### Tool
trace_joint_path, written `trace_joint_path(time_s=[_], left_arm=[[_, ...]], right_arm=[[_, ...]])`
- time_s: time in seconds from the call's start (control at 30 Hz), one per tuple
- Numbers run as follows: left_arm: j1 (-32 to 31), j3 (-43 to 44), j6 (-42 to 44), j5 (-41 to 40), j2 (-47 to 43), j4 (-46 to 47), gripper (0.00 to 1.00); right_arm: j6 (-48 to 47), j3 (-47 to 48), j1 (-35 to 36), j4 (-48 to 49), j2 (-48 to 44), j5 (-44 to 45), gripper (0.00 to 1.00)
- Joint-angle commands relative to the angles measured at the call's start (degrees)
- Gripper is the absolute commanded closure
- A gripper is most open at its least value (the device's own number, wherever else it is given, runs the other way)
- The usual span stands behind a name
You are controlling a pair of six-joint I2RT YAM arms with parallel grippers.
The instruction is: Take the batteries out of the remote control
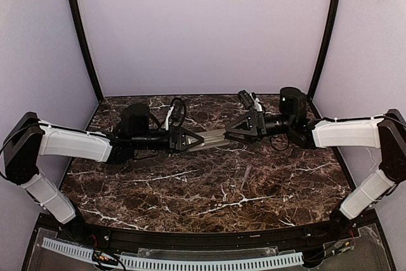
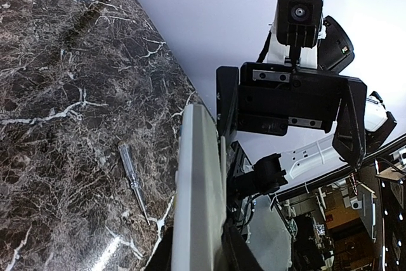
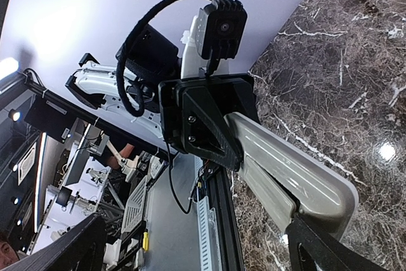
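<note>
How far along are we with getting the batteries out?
Done: the remote is off the table, left hand shut on one end. In hand: the right hand is open at the other end. Left: no batteries show anywhere and the grey back looks closed, so opening it and unloading remain. A thin tool lies on the table.

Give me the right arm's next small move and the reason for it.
Likely bring a right gripper finger onto the grey back of the remote control and try sliding it open. The left gripper clamps the remote's other end above the table, the right jaws stand wide open at its free end, and no batteries show, so the compartment seems shut.
</note>
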Motion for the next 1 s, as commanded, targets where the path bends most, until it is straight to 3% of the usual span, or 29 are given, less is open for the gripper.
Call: trace_joint_path(time_s=[0.0, 0.97], left_arm=[[-0.28, 0.34, 1.18, -3.72, 0.67, 2.96, 1.0], [0.68, 0.1, 1.49, -5.17, 1.8, 1.05, 1.0]], right_arm=[[0.72, 2.09, 5.03, 1.22, 0.75, -5.73, 0.01], [-0.54, 4.2, 5.08, -1.13, 1.46, -5.58, 0.01]])
